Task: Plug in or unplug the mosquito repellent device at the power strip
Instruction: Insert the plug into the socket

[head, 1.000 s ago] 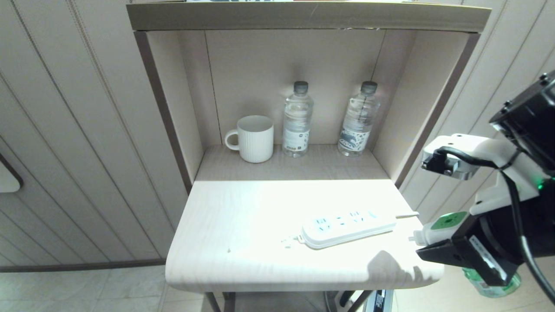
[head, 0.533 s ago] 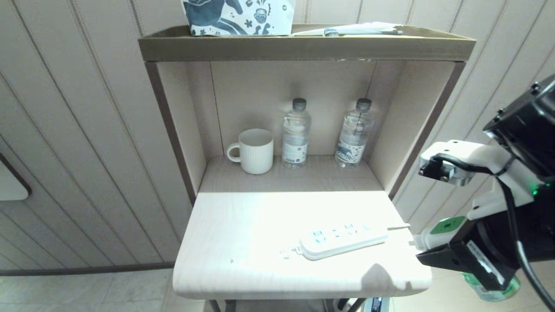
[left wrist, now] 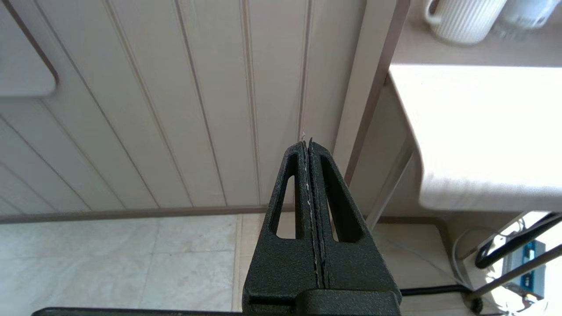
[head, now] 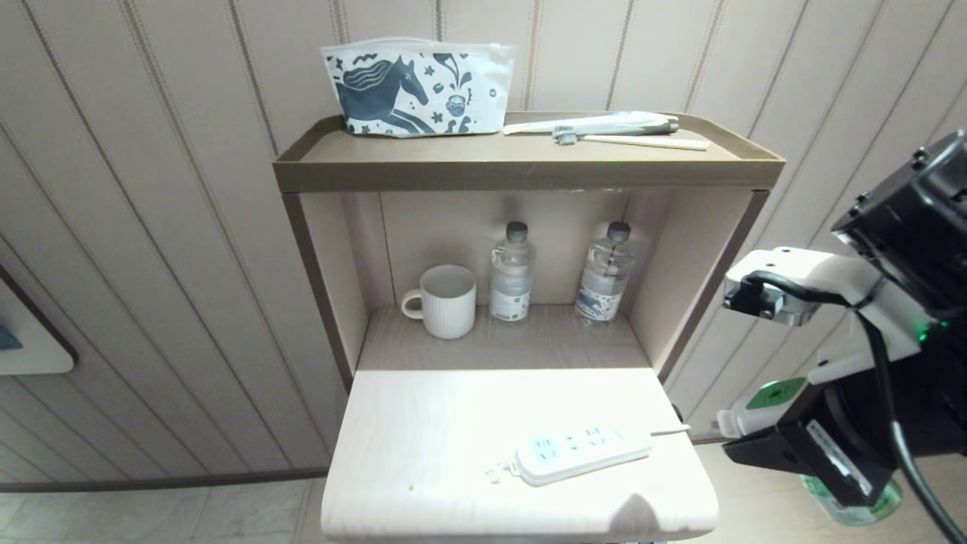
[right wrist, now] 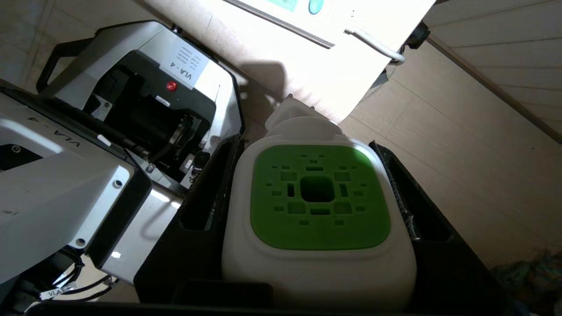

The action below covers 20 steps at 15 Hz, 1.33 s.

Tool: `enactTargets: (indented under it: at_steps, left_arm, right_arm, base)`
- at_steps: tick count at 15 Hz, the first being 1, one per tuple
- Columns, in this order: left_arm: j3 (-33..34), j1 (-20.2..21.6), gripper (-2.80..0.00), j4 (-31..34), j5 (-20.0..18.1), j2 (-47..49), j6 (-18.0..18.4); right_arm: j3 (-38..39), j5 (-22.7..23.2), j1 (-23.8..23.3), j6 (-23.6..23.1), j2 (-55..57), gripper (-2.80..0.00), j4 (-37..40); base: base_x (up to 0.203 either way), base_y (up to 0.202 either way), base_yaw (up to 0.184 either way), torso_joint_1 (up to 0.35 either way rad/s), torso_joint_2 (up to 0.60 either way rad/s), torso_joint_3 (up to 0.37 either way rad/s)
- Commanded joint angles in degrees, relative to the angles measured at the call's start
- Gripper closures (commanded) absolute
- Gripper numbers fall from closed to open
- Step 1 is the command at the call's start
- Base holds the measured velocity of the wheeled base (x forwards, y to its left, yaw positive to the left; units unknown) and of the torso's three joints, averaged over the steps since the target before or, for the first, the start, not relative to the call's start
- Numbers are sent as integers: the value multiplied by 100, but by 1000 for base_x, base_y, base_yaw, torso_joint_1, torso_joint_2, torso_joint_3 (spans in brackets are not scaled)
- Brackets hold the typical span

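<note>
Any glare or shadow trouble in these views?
Head view: the pale wooden tabletop is washed out by glare, fading the long white power strip; a dark shadow sits at its front edge. Right wrist view: same glare, green-faced white repellent device clear. Left wrist view: tabletop overexposed.

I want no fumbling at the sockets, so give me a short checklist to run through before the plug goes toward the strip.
1. Repellent device clamped in the right gripper, a finger on each side: ok.
2. Power strip lying flat on the table, sockets facing up: ok.
3. Sockets free of other plugs: ok.
4. Device lined up over a socket: not ok, it hangs off the table's right edge.
5. Plug pins straight: cannot tell, they are hidden.
6. Left gripper shut and clear of the table: ok.
</note>
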Motion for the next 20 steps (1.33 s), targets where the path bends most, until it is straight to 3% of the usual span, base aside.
enactTargets:
  at_steps: [1,7,8,12,15,20]
  left_arm:
    - [1,-1,0,4,0,9,-1]
    - [-8,6,0,4,0,9,-1]
    - [1,-2,0,4,0,9,-1]
    - [0,6,0,4,0,9,-1]
    - [-8,4,0,4,0,9,-1]
    - [1,0,0,4,0,9,-1]
  right_arm:
    - [10,-6,-12,1,78,0,27]
    - [66,-21,-30,-75,269,0,-8]
    - [45,-27,-28,-305,367,0,-12]
    - [-77,-103,-157,-2236,1020,0,-160]
    - [6,-210,-100,-2589,1279,0,-716]
    - [-27,-212,112,-3420,1781,0,-941]
  base:
    - [0,0,0,256,-549,-298]
    - [0,0,0,215,-453,-243]
    - [0,0,0,55,-91,-50]
    - [0,0,0,8,-12,-6]
    - [0,0,0,0,0,0]
    - [0,0,0,0,0,0]
